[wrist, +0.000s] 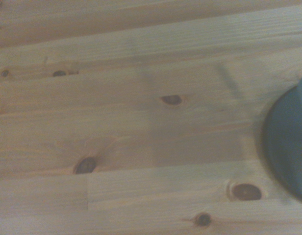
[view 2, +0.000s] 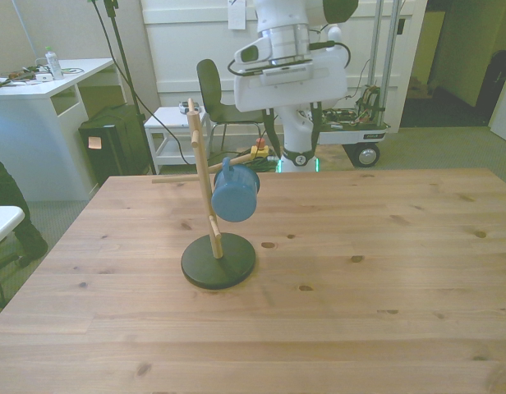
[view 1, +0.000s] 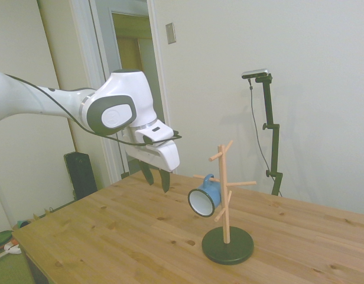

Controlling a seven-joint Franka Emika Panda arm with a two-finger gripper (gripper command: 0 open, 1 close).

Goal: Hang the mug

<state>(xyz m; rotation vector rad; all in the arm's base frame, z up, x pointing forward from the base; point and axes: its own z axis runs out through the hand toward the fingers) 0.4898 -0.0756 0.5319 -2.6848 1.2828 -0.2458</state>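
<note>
A small light-blue mug hangs by its loop handle on a side peg of a wooden mug tree. The tree is a slim upright post with several short pegs angled outward, standing on a round dark base on a wooden table. The mug tilts on its peg, so its white inside and thin dark rim face down and away from the post in the side view. In the front view the mug shows its blue bottom and hangs just beside the post of the tree, on the front view's right of it, well above the base.

The white robot arm's gripper hovers in the air apart from the mug, on the robot's side of the tree and above the table. Its two dark fingers point downward with a gap between them, parted and holding nothing. The wrist view shows blurred knotty table boards and an edge of the dark base.
</note>
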